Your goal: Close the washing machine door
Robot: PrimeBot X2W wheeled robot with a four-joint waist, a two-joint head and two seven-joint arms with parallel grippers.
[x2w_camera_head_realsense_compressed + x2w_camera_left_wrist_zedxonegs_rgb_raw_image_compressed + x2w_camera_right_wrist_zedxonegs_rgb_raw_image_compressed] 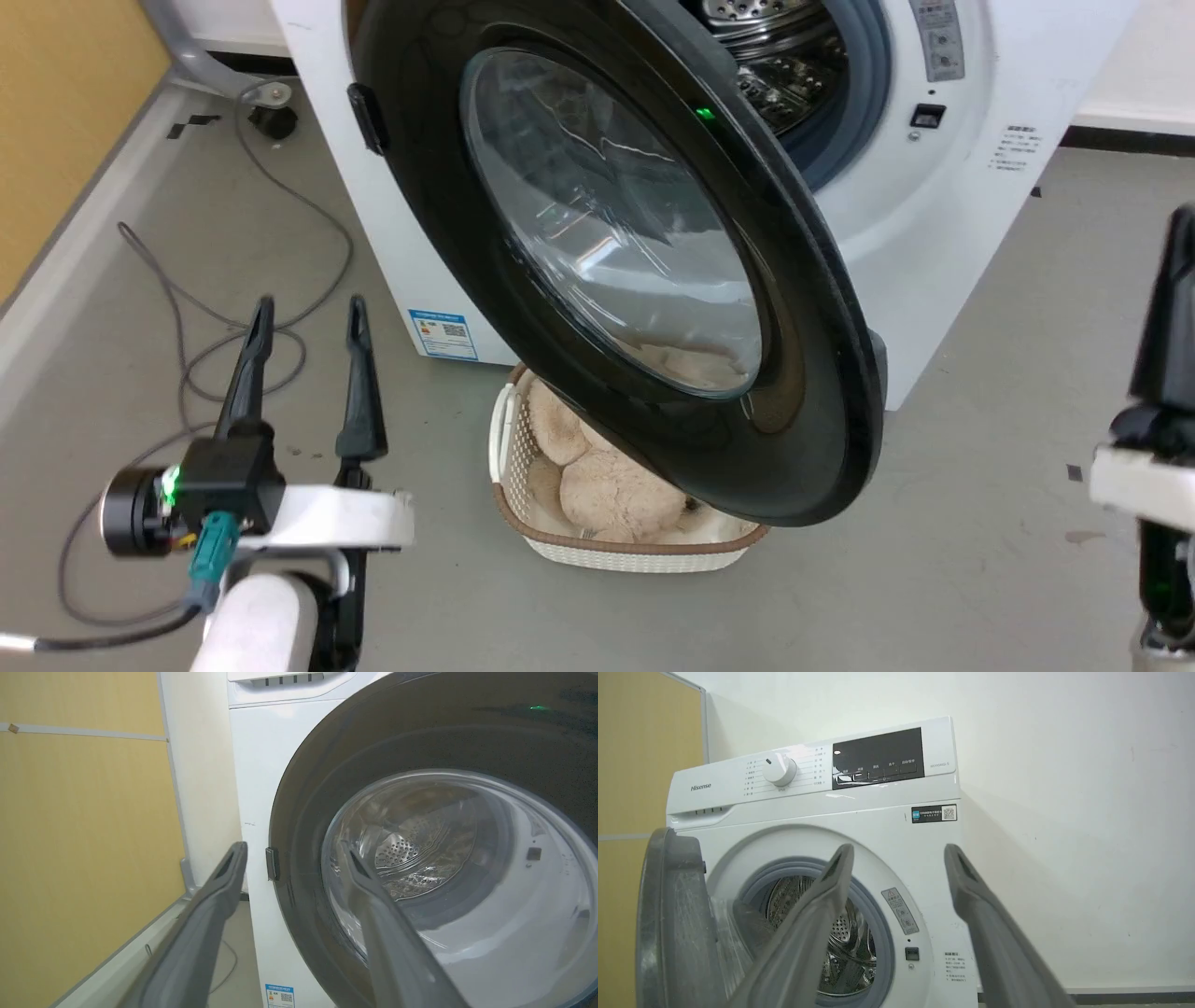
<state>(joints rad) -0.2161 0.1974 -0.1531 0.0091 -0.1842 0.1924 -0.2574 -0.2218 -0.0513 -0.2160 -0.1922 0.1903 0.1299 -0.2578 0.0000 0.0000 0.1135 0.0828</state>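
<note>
while the door (pixel 616 243) half-hides a basket (pixel 621 557), left gripper (pixel 310 303) and right gripper (pixel 899 851) gape.

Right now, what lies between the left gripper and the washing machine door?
Nothing: in the left wrist view the open left gripper faces the washing machine door across free air.

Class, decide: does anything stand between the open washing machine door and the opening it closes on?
Nothing visible does: the gap from door to drum opening looks bare. The basket sits on the floor below the door.
</note>
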